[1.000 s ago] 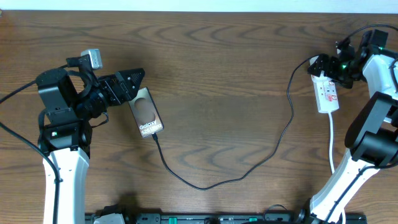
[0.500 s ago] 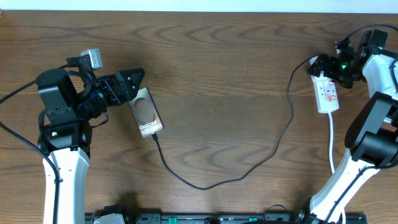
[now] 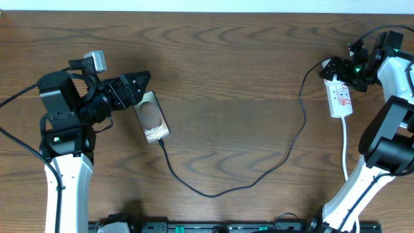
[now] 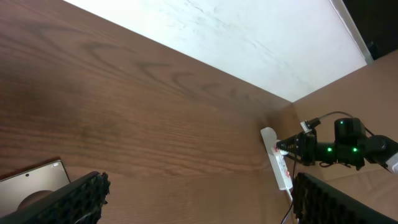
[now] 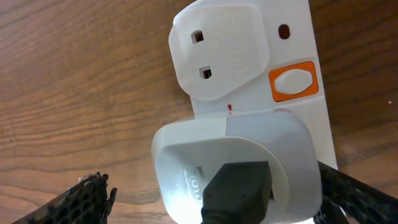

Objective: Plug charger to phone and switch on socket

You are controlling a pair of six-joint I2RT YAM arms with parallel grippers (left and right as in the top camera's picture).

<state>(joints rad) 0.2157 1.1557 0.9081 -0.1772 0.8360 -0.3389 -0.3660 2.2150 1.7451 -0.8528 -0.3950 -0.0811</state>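
Phone (image 3: pixel 152 116) lies on the worktop (image 3: pixel 233 77) by the left pincer (image 3: pixel 138 88), charger (image 3: pixel 303 120) at its end.
Both pincers are spread wide; the right pincer (image 3: pixel 336 71) hangs over the socket (image 3: pixel 341 100).

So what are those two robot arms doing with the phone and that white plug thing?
They're getting a phone charging. The left end effector is open beside the phone, which lies flat on the table, unheld. The black charger cable runs from the phone's lower edge, where it looks plugged in, across to the white socket strip. The right end effector hangs open over that strip, near its orange switch. I can't tell if the switch is on.
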